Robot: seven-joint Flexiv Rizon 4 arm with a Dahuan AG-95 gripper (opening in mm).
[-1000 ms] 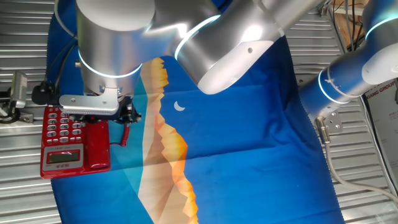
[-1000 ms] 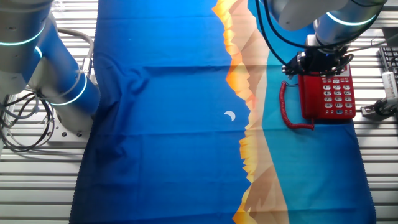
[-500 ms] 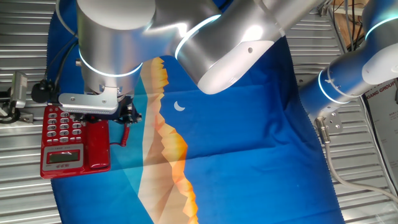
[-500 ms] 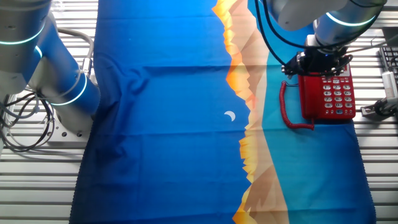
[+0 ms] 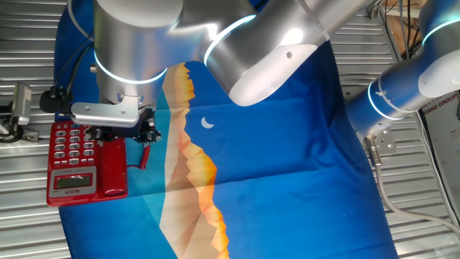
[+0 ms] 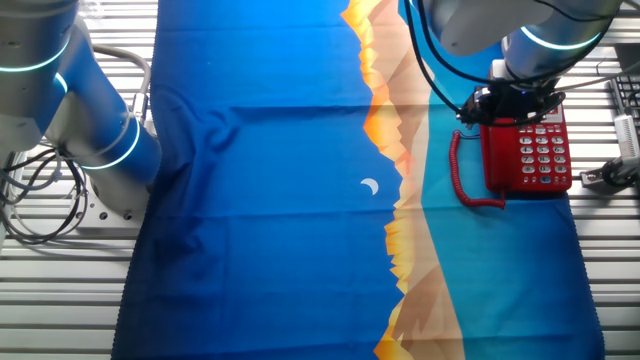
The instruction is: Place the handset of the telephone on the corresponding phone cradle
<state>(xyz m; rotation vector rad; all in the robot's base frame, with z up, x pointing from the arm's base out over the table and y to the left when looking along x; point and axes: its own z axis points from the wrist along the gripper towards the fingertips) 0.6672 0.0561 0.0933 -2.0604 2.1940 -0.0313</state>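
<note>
Pincer (image 6: 508,100) first: mine hangs just above the far end of the telephone (image 6: 527,152), and compared with a second ago my wrist has kept its height, the silver flange riding no higher over the keypad in both views. Its fingers are hidden under my wrist and the black housing, so I cannot tell how wide they stand or whether they grip anything.

Along the plain red side of the base lies the handset (image 5: 113,167), seated lengthwise on the phone cradle (image 6: 497,155) as far as I can judge, beside the grey buttons. Its coiled cord (image 6: 462,172) loops out onto the blue cloth (image 6: 260,200) toward the middle of the worktop (image 6: 600,290). The phone sits near one edge of the cloth, close to the slatted metal.

The seated handset reads to me as already let go, with the placing essentially finished; what remains is clearing upward without snagging the cord.
</note>
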